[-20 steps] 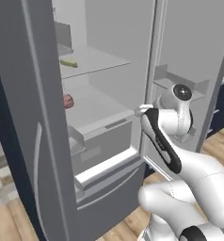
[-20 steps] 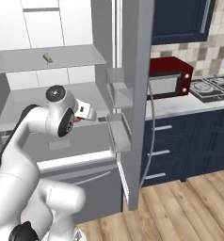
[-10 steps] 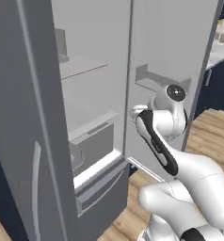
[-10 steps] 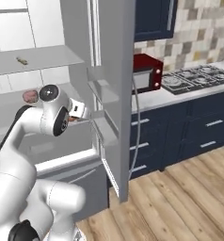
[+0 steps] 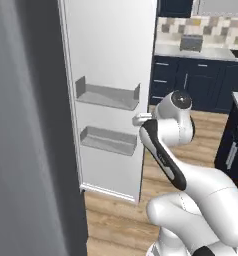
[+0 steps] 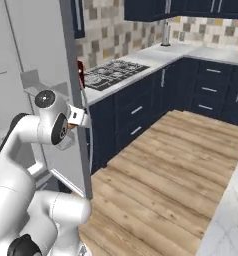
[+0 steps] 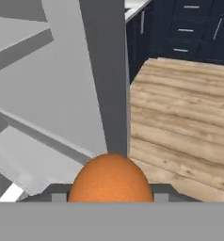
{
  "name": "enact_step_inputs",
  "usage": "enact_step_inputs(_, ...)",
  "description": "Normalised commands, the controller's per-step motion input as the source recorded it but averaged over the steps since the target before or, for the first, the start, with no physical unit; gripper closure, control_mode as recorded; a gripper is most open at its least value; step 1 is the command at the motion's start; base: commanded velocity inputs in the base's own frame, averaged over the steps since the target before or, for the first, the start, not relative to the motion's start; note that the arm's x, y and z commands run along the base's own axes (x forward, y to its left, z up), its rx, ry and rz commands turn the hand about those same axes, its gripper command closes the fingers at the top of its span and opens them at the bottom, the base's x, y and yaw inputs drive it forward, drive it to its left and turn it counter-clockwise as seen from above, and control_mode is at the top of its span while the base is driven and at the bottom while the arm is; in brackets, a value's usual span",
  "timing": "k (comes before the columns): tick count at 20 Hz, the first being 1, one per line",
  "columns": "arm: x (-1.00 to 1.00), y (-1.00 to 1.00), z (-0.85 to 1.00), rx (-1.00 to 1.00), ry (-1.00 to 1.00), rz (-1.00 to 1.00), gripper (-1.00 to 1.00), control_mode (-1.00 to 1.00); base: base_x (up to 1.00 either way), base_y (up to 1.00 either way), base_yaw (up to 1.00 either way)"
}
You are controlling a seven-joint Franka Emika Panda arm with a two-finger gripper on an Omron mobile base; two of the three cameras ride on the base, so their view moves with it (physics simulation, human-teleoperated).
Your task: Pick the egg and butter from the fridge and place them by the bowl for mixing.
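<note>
From my seat the hand view gives the clearest read: the egg [image 7: 110, 179], orange-brown and smooth, sits right at the bottom of that view between the jaws, which are closed narrow on it and holding it. Beyond the egg I see the grey edge of the fridge door [image 7: 102, 70] standing upright, pale inner walls to one side of it and wooden floor [image 7: 180, 122] to the other.

In the left base view the arm [image 5: 163, 150] bends up from the lower right, with the gripper [image 5: 139, 119] just beside the edge of the open fridge door [image 5: 108, 50]. Two grey door bins [image 5: 108, 95] hang on the door's white inner face, one above the other. I cannot make out the egg itself there.

In the right base view the gripper [image 6: 77, 116] is pressed close to the door's dark edge [image 6: 73, 75], and a small orange spot shows at it. Behind stands a dark blue cabinet run with a pale desk [image 6: 156, 55] carrying a black hob [image 6: 108, 72], and a red microwave [image 6: 81, 72] peeks past the door.
</note>
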Motion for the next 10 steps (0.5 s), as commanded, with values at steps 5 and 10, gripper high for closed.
enact_step_inputs(5, 0.0, 0.0, 0.0, 0.0, 0.0, 0.0, 1.0, 1.0, -0.19, 0.31, -0.69)
enact_step_inputs(10, 0.0, 0.0, 0.0, 0.0, 0.0, 0.0, 1.0, 1.0, -0.03, 0.35, -0.69)
